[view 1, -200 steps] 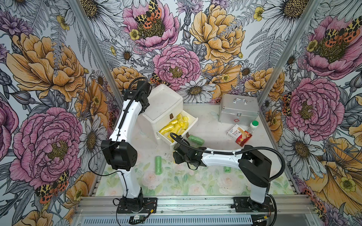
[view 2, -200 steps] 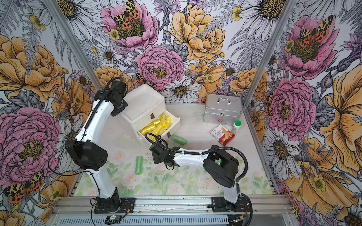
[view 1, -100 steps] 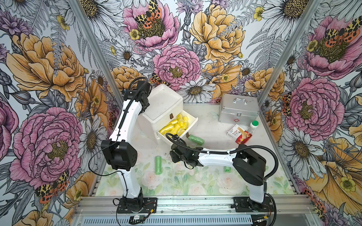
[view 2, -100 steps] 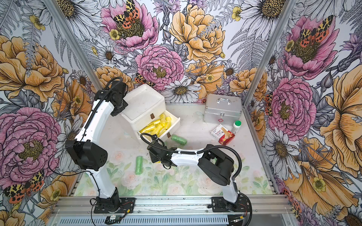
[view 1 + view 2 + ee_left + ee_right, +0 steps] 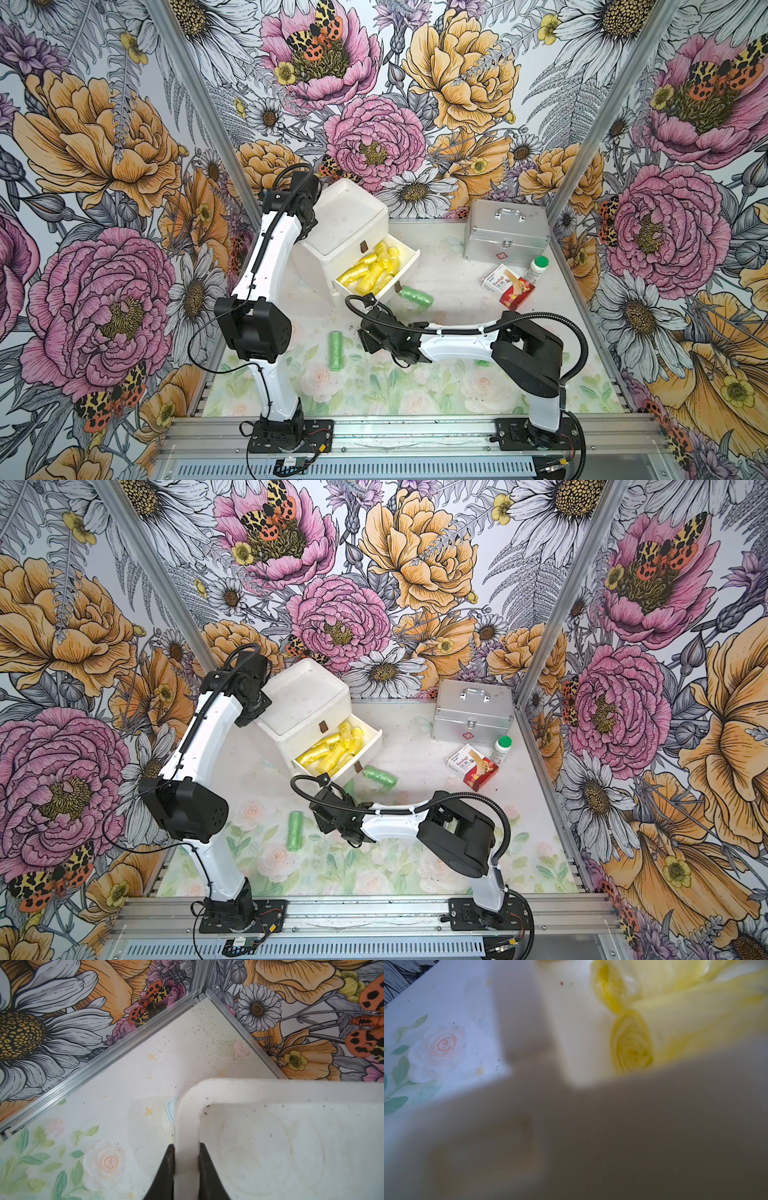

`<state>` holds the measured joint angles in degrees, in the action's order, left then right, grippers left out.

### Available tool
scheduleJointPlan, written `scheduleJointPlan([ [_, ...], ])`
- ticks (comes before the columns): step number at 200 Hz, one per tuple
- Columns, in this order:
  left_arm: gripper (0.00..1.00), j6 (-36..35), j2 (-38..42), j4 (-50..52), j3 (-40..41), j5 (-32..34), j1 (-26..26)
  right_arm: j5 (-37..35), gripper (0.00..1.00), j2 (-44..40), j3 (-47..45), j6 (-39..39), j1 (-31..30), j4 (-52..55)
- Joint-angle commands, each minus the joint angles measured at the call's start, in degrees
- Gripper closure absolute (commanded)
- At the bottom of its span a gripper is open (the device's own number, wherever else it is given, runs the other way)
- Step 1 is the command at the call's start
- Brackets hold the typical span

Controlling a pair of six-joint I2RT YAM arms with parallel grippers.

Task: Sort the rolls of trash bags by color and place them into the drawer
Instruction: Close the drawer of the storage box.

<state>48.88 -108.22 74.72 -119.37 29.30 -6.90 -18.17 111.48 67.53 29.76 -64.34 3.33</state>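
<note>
Left wrist view shows our left gripper (image 5: 187, 1147) clamped tight on the raised rim of the white drawer chest (image 5: 270, 1147), bracing it, we judge, while the open drawer (image 5: 409, 261) is worked. At the centre of both top views that drawer holds crinkly yellow rolls (image 5: 374, 266) piled lengthwise. One green roll (image 5: 415, 296) lies just right of the drawer front and a second green roll (image 5: 335, 350) lies lower left. Our right gripper (image 5: 365, 328) sits at the drawer front; we cannot tell how wide it stands or whether it holds anything
</note>
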Motion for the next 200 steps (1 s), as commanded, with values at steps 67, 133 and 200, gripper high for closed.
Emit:
scheduleJointPlan([
  [67,1.0,0.16,-2.61,4.23,1.51,0.05,-0.14,-7.96,0.33,2.09,-5.89,-3.21,-3.83,-1.01],
  [133,1.0,0.03,-2.25,4.22,1.83,0.15,-0.37,-8.07,0.35,4.55,-8.69,-0.52,-4.3,-5.52],
  [200,1.0,0.06,-2.17,4.21,1.89,-0.03,-0.48,-10.16,0.39,4.07,-9.45,0.94,-5.83,-8.93],
])
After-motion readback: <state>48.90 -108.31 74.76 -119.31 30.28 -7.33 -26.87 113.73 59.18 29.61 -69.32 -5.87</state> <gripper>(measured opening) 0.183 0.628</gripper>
